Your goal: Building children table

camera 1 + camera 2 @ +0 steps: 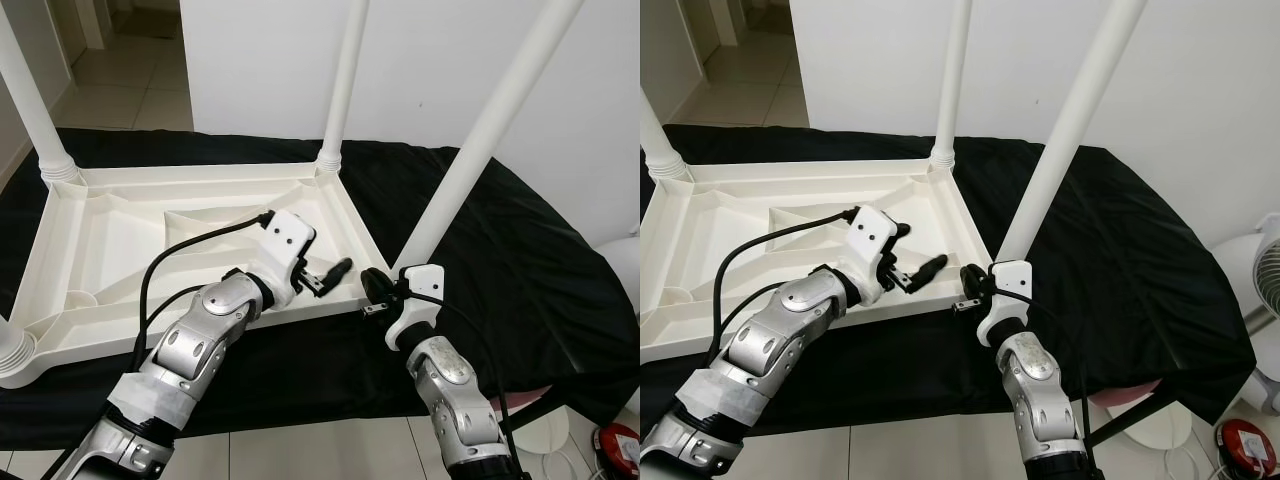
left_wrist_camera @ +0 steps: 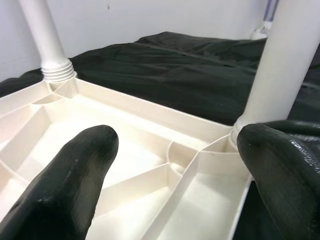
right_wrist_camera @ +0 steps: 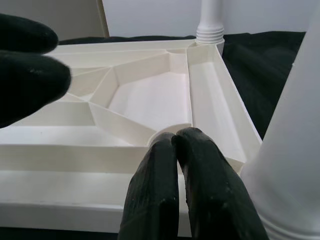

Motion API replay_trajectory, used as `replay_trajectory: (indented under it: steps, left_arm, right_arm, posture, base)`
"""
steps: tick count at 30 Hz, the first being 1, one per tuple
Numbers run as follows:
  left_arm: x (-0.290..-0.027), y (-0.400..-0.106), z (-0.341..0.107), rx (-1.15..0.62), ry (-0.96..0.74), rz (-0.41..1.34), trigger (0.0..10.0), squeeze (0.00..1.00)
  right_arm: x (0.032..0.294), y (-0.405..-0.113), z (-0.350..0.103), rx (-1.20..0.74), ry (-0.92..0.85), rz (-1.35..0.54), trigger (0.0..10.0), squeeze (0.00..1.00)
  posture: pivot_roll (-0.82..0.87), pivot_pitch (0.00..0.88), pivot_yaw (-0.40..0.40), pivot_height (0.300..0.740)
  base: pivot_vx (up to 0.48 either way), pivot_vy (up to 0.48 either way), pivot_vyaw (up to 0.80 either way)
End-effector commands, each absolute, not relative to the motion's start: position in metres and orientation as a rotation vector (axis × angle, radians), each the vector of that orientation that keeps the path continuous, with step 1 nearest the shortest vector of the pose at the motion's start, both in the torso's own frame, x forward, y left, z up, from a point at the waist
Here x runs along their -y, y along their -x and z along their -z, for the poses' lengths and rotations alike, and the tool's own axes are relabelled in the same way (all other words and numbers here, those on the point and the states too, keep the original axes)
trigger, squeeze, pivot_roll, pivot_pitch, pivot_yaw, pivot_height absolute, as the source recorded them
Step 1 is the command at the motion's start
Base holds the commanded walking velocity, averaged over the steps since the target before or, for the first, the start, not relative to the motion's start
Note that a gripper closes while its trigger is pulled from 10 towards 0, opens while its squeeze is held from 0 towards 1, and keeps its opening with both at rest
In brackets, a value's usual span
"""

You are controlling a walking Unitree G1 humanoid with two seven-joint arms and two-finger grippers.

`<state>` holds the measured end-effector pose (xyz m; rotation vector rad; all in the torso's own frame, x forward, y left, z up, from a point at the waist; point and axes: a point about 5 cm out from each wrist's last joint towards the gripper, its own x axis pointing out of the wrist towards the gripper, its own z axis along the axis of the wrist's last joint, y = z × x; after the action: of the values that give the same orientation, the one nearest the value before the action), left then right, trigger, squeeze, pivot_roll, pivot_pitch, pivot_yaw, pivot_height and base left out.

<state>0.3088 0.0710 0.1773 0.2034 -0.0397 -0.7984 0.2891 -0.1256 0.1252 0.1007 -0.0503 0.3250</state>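
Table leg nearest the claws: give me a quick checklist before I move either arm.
1. Near leg standing in its corner socket: ok, though it leans.
2. Far leg seated: ok.
3. Left claw open, over the tabletop's underside, inside the rim: ok.
4. Right claw shut, holding nothing: ok.
5. Right claw clear of the near leg: cannot tell, very close.
6. Near leg fully tightened: cannot tell.
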Motion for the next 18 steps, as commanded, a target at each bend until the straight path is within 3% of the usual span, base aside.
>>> replay_trajectory:
  steps: [1,5,14,18]
  left_arm:
    - [-0.071,-0.312,-0.176,0.042,-0.237,0.748,10.0,0.0]
    - [-0.077,-0.315,-0.173,0.011,-0.272,0.716,10.0,0.0]
    - [-0.102,-0.331,-0.145,-0.255,-0.338,0.569,10.0,0.0]
    - [-0.106,-0.333,-0.139,-0.295,-0.339,0.542,10.0,0.0]
  right_arm:
    - [0.137,-0.292,-0.125,0.05,-0.1,-0.277,10.0,0.0]
    - [0.148,-0.295,-0.127,0.056,-0.094,-0.238,10.0,0.0]
    - [0.202,-0.305,-0.132,0.074,-0.055,-0.072,10.0,0.0]
    - [0.211,-0.307,-0.132,0.074,-0.043,-0.041,10.0,0.0]
  posture:
    - [-0.01,0.0,-0.101,0.74]
    - [-0.01,0.0,-0.101,0.74]
    - [-0.01,0.0,-0.089,0.74]
    - [-0.01,0.0,-0.086,0.74]
  base:
    - [0.0,0.0,0.0]
    - [0.0,0.0,0.0]
    - [0.0,0.0,0.0]
    - [0.0,0.0,0.0]
